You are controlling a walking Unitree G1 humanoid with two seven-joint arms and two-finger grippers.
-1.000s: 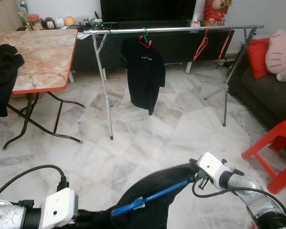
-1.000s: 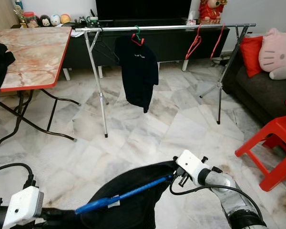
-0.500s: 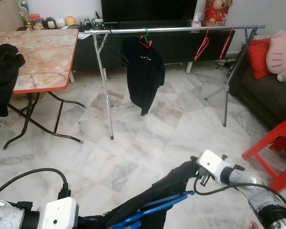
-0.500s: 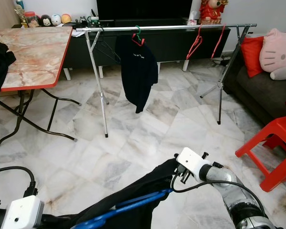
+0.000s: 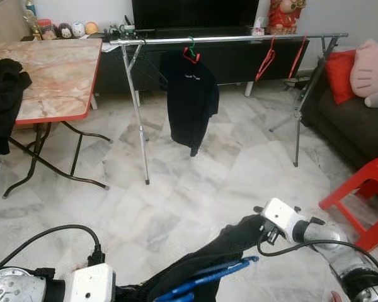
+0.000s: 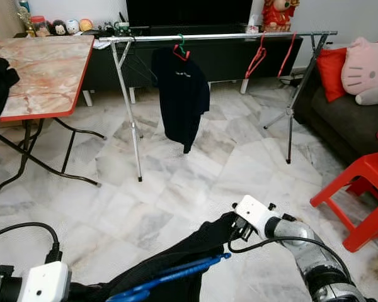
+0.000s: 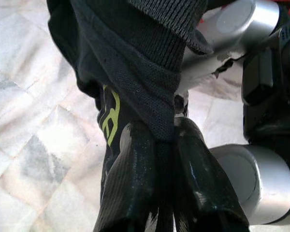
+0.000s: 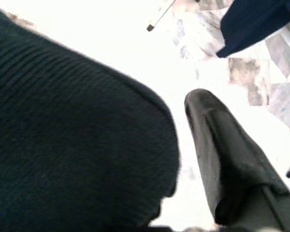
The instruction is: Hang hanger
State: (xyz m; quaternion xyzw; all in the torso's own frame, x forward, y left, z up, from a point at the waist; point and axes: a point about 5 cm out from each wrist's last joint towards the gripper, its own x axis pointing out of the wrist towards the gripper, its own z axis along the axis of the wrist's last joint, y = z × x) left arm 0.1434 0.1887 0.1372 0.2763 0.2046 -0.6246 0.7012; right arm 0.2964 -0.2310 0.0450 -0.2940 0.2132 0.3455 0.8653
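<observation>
You are carrying a blue hanger (image 6: 176, 277) with a black garment (image 6: 195, 248) draped over it, low in front of you between both arms; the cloth is likely soft, light and prone to sliding off, while the hanger is stiff, so take hold near its hook. Your left gripper (image 7: 157, 159) is pinching a fold of the cloth between pressed fingers; your right gripper (image 8: 183, 159) is holding its fingers spread around the cloth's far end. The drying rack (image 5: 233, 39) is standing well ahead, a black shirt (image 5: 190, 100) already hanging on it.

silver arms, white wrist blocks, black cables
</observation>
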